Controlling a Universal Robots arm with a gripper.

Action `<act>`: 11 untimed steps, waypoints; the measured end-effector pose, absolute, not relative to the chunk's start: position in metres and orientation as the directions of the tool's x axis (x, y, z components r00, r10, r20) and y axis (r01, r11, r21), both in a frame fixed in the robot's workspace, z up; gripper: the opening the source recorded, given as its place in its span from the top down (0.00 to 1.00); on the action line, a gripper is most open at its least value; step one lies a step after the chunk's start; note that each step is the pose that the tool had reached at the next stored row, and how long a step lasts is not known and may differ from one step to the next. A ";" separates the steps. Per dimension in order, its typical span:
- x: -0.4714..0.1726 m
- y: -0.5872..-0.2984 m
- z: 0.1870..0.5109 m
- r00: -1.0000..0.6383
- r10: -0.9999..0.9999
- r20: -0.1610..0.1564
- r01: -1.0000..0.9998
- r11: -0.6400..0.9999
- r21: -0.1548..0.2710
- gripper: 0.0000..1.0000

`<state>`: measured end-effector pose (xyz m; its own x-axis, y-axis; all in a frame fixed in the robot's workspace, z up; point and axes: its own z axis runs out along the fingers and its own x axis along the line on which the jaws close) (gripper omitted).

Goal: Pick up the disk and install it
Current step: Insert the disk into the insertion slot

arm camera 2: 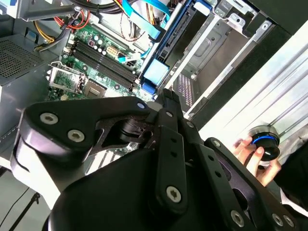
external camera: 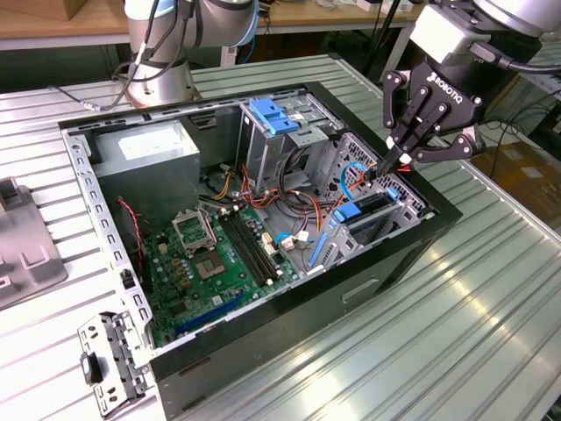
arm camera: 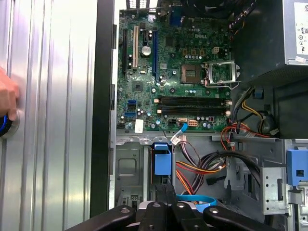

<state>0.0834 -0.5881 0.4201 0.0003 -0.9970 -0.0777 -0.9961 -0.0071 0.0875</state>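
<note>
**Exterior view.** Off the arm, raised, angled down. Middle distance. Takes in the whole open case (external camera: 368, 289) on the table (external camera: 491, 307), with the arm base (external camera: 162, 53) beyond it and the gripper (external camera: 386, 171) over the case at the exterior view's right.

**First wrist view.** On the arm, facing straight down into the case along the gripper (arm camera: 166, 190). Near. The motherboard (arm camera: 168, 72) is seen flat-on, with a strip of table beside the case wall.

**Second wrist view.** On the arm, close behind the gripper's black linkage, which takes up much of the frame. Looks slantwise past it into the case.

**Shared.** All three views see the motherboard. Both wrist views also see the table outside the case and a hand (arm camera 2: 252, 154) there.
</note>
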 end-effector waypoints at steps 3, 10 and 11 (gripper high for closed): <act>0.084 -0.588 0.420 0.000 -0.997 -0.078 -0.996 -0.007 0.088 0.89; 0.100 -0.588 0.420 0.000 -0.997 -0.078 -0.996 -0.007 0.087 0.89; 0.102 -0.588 0.420 0.000 -0.997 -0.078 -0.996 -0.007 0.087 0.89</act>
<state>0.1021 -0.5881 0.4197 0.0003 -0.9970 -0.0777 -0.9961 -0.0071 0.0875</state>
